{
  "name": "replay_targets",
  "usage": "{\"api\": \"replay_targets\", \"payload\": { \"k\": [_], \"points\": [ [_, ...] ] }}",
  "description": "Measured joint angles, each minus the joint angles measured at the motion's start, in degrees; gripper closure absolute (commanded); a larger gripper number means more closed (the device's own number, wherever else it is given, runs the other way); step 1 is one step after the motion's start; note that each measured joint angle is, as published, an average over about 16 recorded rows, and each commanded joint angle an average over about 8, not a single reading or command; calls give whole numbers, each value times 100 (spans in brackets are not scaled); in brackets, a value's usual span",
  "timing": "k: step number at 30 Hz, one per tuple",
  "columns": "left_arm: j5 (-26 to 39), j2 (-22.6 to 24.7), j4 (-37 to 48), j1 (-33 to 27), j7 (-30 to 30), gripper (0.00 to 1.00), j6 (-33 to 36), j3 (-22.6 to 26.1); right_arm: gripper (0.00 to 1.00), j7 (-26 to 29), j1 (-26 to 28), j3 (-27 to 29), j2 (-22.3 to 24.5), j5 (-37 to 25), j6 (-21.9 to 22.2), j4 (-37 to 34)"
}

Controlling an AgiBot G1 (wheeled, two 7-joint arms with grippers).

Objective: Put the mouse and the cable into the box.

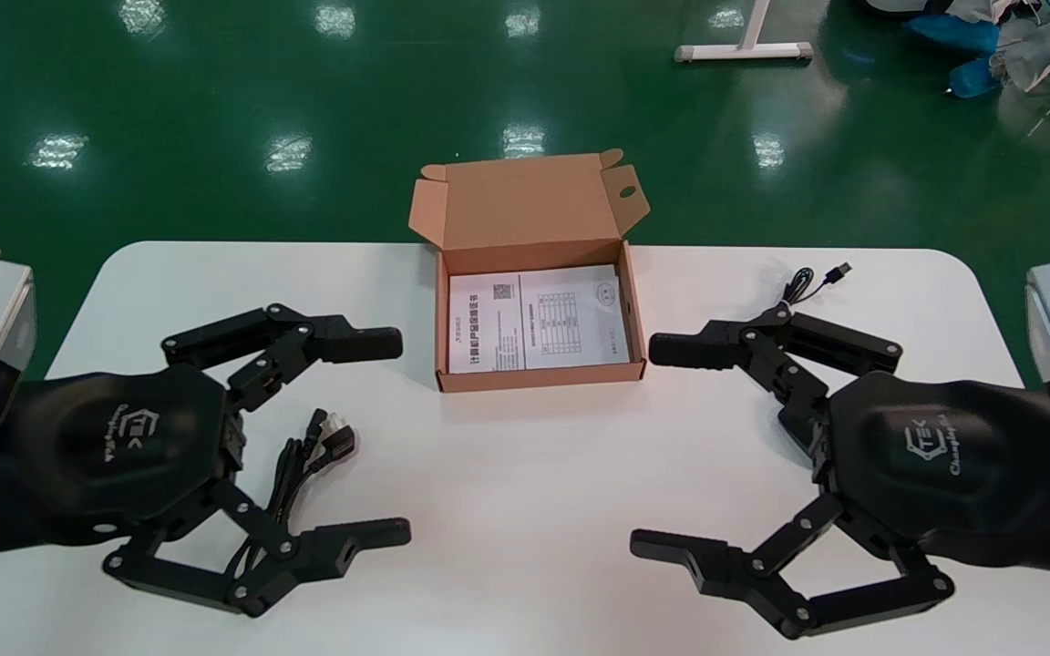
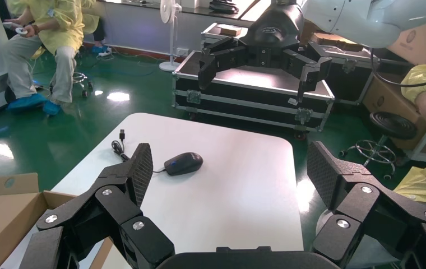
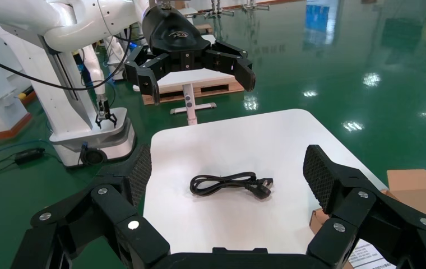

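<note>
Two grippers hang over the white table, facing each other, and both are spread wide with nothing between their fingers. On the robot's left side, the left gripper hovers well above the tabletop. The black cable lies loosely coiled on the table right under it, plug end pointing toward the middle, and nothing is touching it.

Over on the right side, the right gripper is held at about the same height. The dark mouse sits on the table beneath it. From the head camera the gripper hides it, and only its thin lead shows, trailing toward the far right corner and ending in a USB plug.

Between the two arms, at the middle of the table's far edge, stands the cardboard box, its lid flipped up and back. A printed sheet lies flat on its bottom. Mouse and cable both rest on the table outside the box, one on either side of it.
</note>
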Motion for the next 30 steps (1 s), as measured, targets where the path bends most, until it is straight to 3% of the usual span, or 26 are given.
{"api": "replay_targets", "payload": {
  "k": [15, 30],
  "points": [
    [78, -41, -47, 343, 159, 0, -250, -43, 0, -184, -128, 8, 66, -205, 147, -85],
    [410, -444, -316, 2722, 1378, 0, -1870, -614, 0, -1269, -805, 29, 286, -1378, 1274, -1018]
  ]
}}
